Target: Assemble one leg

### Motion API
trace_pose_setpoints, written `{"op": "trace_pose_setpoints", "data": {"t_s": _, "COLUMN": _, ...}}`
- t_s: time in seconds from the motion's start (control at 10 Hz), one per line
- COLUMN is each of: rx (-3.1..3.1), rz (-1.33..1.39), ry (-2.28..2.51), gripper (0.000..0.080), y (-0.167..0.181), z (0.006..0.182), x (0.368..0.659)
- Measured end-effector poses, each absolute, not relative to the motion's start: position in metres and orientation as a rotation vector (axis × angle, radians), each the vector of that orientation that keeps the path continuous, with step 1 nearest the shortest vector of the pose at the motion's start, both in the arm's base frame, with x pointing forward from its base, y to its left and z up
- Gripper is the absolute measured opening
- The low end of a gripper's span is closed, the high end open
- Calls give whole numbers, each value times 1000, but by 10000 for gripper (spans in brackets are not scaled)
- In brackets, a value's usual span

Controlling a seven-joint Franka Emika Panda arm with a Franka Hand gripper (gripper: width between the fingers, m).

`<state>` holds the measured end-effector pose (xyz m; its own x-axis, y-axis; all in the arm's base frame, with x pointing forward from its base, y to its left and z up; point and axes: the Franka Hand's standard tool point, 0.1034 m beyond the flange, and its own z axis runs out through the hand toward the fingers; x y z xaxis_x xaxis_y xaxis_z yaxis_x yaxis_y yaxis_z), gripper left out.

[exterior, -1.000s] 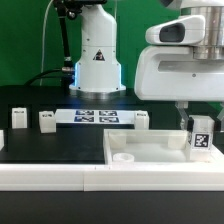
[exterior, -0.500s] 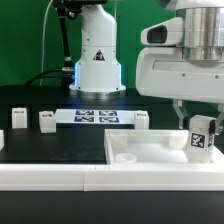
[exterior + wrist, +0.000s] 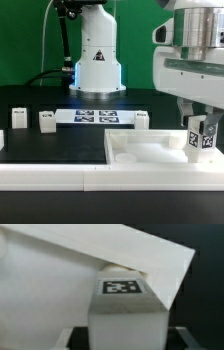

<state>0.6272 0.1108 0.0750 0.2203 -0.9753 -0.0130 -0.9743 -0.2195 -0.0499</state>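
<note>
My gripper (image 3: pixel 201 128) is shut on a leg (image 3: pixel 200 139), a small white block with a black-and-white tag, and holds it upright at the exterior view's right. The leg stands on the right end of the large flat white panel (image 3: pixel 150 150), near its front right corner. In the wrist view the leg (image 3: pixel 125 308) fills the middle with its tag on the end face, and the panel (image 3: pixel 60 280) lies beneath with a round socket partly hidden behind the leg. Three more legs stand on the black table: one at the left edge (image 3: pixel 2 137), two further back (image 3: pixel 18 116) (image 3: pixel 46 120).
The marker board (image 3: pixel 95 116) lies at the back centre, in front of the robot base (image 3: pixel 96 60). Another small white block (image 3: pixel 141 119) stands at its right end. A white ledge (image 3: pixel 60 178) runs along the table's front edge.
My gripper has turned with the leg, which is still at the panel's front right corner.
</note>
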Motion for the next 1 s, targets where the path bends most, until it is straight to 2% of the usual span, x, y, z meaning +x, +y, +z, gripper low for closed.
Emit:
{"op": "trace_pose_setpoints", "data": {"t_s": 0.6, "rx": -2258, "rz": -3, "ry": 2098, "gripper": 296, "y": 110, "z": 74, "x": 626}}
{"op": "trace_pose_setpoints", "data": {"t_s": 0.7, "rx": -2291, "rz": -4, "ry": 2062, "gripper": 514, "y": 110, "z": 74, "x": 626}}
{"op": "trace_pose_setpoints", "data": {"t_s": 0.8, "rx": -2312, "rz": -3, "ry": 2037, "gripper": 514, "y": 112, "z": 74, "x": 626}}
{"op": "trace_pose_setpoints", "data": {"t_s": 0.9, "rx": -2381, "rz": -6, "ry": 1959, "gripper": 621, "y": 114, "z": 73, "x": 625}}
{"op": "trace_pose_setpoints", "data": {"t_s": 1.0, "rx": -2502, "rz": -11, "ry": 1805, "gripper": 641, "y": 114, "z": 73, "x": 625}}
